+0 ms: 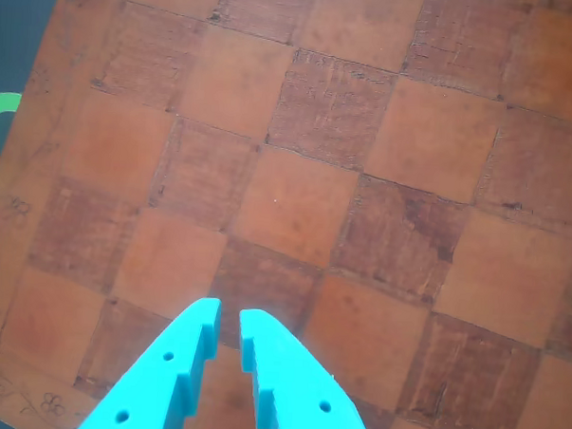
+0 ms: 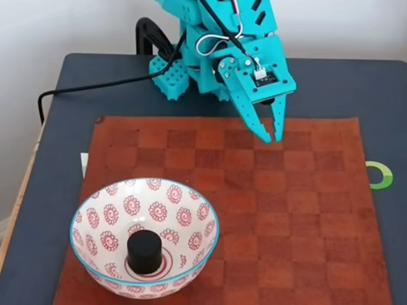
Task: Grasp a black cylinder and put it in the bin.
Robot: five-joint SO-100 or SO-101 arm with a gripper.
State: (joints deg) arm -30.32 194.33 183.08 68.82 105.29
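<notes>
One black cylinder (image 2: 144, 251) already stands upright inside the bin (image 2: 203, 216), so you can park: your gripper (image 2: 273, 135), empty and seemingly open just a crack, hangs well apart over the checkerboard mat (image 2: 305, 216).

**Cylinder in bowl, arm at far edge**

Short matte black cylinder (image 2: 144, 251) stands upright at the centre of the wide white bowl with red spirals and thin blue rim (image 2: 102, 197), near-left on the brown checkerboard mat (image 2: 299, 222). Turquoise two-finger gripper (image 2: 273, 136) hangs over the mat's far edge, fingertips slightly parted, nothing between. Dark table (image 2: 375, 89); green ring (image 2: 383, 176) at right.
</notes>
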